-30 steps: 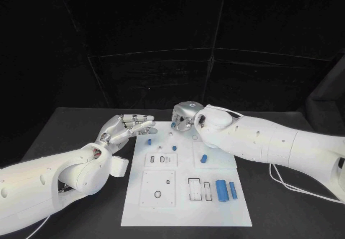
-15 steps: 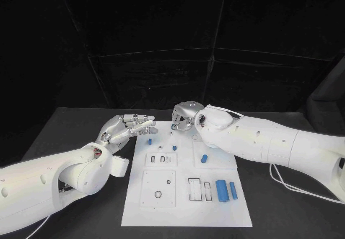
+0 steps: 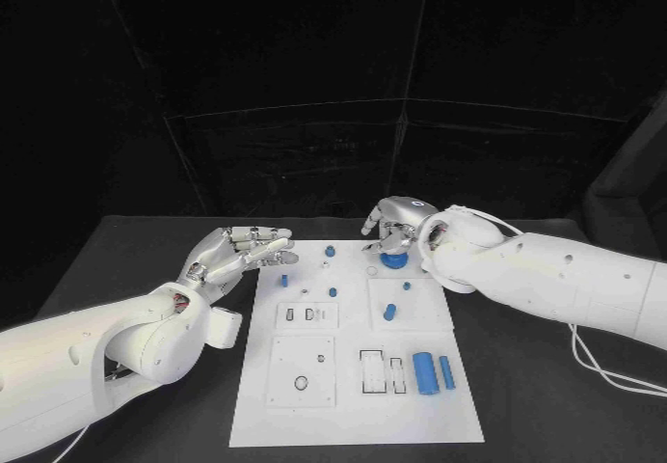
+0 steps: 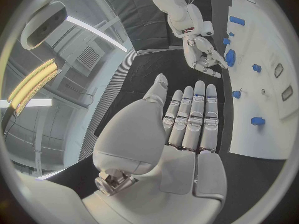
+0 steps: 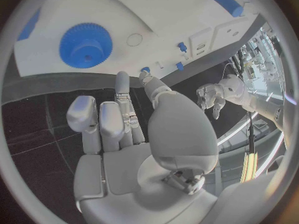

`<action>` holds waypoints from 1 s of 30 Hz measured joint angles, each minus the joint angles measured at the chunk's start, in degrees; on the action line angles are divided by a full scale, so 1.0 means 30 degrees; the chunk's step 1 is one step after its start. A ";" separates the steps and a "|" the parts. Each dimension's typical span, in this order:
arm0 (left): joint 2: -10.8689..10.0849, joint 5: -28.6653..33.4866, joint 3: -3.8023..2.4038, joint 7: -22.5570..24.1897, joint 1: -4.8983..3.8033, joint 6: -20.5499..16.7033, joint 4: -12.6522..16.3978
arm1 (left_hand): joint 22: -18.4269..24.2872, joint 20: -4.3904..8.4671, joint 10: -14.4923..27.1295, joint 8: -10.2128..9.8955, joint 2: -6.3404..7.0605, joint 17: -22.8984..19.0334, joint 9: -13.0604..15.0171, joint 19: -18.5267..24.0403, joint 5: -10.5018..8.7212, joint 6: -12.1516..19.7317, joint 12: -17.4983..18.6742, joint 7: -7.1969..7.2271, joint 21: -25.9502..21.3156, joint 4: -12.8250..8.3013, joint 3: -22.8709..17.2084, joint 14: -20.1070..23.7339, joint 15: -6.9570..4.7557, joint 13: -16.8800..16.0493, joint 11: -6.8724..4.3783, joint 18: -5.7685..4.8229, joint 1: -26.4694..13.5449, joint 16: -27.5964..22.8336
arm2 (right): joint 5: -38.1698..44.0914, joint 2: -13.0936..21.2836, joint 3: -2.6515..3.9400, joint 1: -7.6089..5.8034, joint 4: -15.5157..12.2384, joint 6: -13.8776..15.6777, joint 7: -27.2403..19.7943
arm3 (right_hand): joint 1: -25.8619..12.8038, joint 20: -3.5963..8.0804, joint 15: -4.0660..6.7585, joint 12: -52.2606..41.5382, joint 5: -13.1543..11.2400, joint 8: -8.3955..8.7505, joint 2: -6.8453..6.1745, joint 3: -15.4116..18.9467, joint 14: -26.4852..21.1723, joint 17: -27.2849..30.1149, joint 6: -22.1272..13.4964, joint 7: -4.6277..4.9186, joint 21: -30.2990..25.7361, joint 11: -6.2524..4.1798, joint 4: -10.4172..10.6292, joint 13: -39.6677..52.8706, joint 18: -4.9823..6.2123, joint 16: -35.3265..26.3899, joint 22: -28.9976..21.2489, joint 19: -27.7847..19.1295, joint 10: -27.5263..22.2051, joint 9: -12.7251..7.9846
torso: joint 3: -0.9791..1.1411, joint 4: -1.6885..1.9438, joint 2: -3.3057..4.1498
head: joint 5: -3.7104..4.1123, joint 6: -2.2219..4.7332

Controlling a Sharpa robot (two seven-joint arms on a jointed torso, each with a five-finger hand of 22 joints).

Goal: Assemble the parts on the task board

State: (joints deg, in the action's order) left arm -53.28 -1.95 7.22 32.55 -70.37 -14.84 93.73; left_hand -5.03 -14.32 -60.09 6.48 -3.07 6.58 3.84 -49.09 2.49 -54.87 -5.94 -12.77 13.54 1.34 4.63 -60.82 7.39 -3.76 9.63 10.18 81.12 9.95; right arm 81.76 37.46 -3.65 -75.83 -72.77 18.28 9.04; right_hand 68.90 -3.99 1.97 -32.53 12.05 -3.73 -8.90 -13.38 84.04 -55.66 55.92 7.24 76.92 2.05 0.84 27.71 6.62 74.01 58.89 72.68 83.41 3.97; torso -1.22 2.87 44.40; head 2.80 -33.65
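Two hands flank the far end of the task board [image 3: 355, 405], and the move to come turns on the right hand [image 3: 399, 224], which hangs over the far right corner with a round toothed blue gear [image 3: 393, 259] lying just on its near side. In the right wrist view the gear [image 5: 85, 45] lies flat on the white plate a little beyond the fingertips [image 5: 122, 77], which point toward it; some fingers are curled in and others straighter; they hold nothing and do not touch the gear. The gear is a disc with no long axis, so approach direction is probably free; whether it already sits on a peg cannot be told from these views. The left hand [image 3: 239, 251] hovers off the board's left edge over the black table [image 3: 125, 260], fingers straight and slightly parted, palm empty, well apart from the gear. The right hand is therefore the nearer by far. Small blue pegs [image 3: 283, 281] stand in the middle of the board, and two long blue bars [image 3: 425, 371] lie near its front right corner, their long axes running toward and away from the robot. Judged from this layout, most parts are not yet seated.
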 measured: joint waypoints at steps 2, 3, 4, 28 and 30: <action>-0.0003 0.0000 0.0000 -0.0002 0.0000 0.0006 -0.0007 | -0.0001 0.0000 0.0000 0.0000 0.0000 0.0000 0.0000 0.0000 0.0000 0.0000 0.0000 0.0000 0.0000 0.0000 0.0000 0.0000 0.0000 0.0000 0.0000 0.0001 0.0000 0.0000 | -0.0804 0.0520 0.0043 -0.0023 -0.0231 -0.0113 0.0000 | 0.0563 -0.0121 0.0073 -0.5263 0.0208 -0.0217 0.0366 0.1180 -0.0001 -0.1747 -0.0261 0.0038 0.0362 0.0145 0.0457 0.5693 -0.0162 0.1024 0.0678 0.0380 -0.0972 0.0061 | 0.0015 -0.0033 -0.0018 | 0.0000 0.0016; -0.0002 0.0000 0.0000 -0.0003 0.0000 0.0008 -0.0023 | -0.0001 0.0000 0.0000 0.0000 0.0000 0.0000 0.0000 0.0000 0.0000 0.0000 0.0000 -0.0001 0.0000 0.0000 0.0000 0.0000 0.0000 0.0000 0.0000 0.0000 0.0000 0.0000 | -0.1257 0.0796 0.0056 -0.0023 -0.0376 -0.0211 0.0005 | 0.0648 -0.0183 0.0072 -0.7038 0.0209 -0.0218 0.0450 0.1572 -0.0001 -0.2457 -0.0416 0.0161 0.0533 0.0170 0.0641 0.7580 -0.0159 0.1402 0.1010 0.0546 -0.1137 0.0061 | 0.0024 -0.0046 -0.0026 | 0.0000 0.0024; -0.0002 0.0000 0.0000 -0.0004 0.0000 0.0013 -0.0028 | -0.0001 0.0000 0.0000 0.0000 0.0000 0.0000 0.0000 0.0000 0.0000 0.0000 0.0000 0.0000 0.0000 0.0000 0.0000 0.0000 0.0000 -0.0001 0.0000 0.0000 0.0000 0.0000 | -0.1555 0.0995 0.0063 -0.0023 -0.0510 -0.0297 0.0021 | 0.0809 -0.0202 0.0072 -0.8285 0.0209 -0.0219 0.0533 0.1869 -0.0001 -0.3061 -0.0560 0.0225 0.0686 0.0239 0.0740 0.8942 -0.0154 0.1709 0.1328 0.0754 -0.1199 0.0061 | 0.0033 -0.0057 -0.0038 | 0.0000 0.0027; 0.0103 -0.0001 0.0002 -0.0015 0.0001 0.0153 -0.0186 | 0.0016 0.0000 0.0000 0.0000 0.0001 0.0001 0.0000 0.0000 0.0000 0.0000 0.0000 0.0000 0.0001 -0.0054 0.0054 0.0000 0.0000 0.0000 0.0000 0.0001 0.0001 0.0001 | -0.1280 0.1111 0.0092 -0.0005 -0.0206 -0.1814 0.1275 | 0.2556 -0.0478 -0.0418 -1.3839 0.0491 -0.0900 0.0794 0.3527 0.0002 -0.6427 -0.1411 0.0638 0.2684 0.0681 0.1660 1.5198 -0.1033 0.4355 0.5352 0.3633 -0.1288 0.0075 | -0.0022 0.0066 -0.0011 | 0.0377 0.0079; 0.0111 -0.0001 0.0002 -0.0016 0.0001 0.0161 -0.0194 | 0.0016 0.0001 0.0000 0.0000 0.0001 0.0001 0.0000 0.0000 0.0000 0.0000 0.0000 0.0000 0.0001 -0.0054 0.0054 0.0000 0.0000 0.0000 0.0000 -0.0001 0.0001 0.0001 | -0.1147 0.1071 0.0092 -0.0004 -0.0085 -0.1902 0.1382 | 0.2598 -0.0477 -0.0418 -1.3839 0.0602 -0.0975 0.0836 0.3527 0.0001 -0.6427 -0.1411 0.0638 0.2684 0.0681 0.1660 1.5221 -0.1032 0.4354 0.5351 0.3633 -0.1288 0.0074 | -0.0031 0.0075 -0.0007 | 0.0392 0.0048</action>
State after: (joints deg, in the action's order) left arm -52.95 -1.96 7.23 32.50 -70.37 -14.36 93.14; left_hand -4.98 -14.32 -60.09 6.48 -3.07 6.59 3.84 -49.09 2.49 -54.87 -5.94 -12.77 13.54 1.18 4.79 -60.82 7.39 -3.76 9.63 10.18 81.12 9.96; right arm 78.32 40.68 -3.38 -75.84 -73.03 12.57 13.18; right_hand 76.70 -5.42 0.71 -74.05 13.85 -6.66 -6.39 -2.80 84.04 -74.94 51.69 9.15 84.97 4.09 5.83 73.37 3.53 87.08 74.94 83.58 79.55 4.19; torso -1.31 3.10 44.38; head 3.98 -33.50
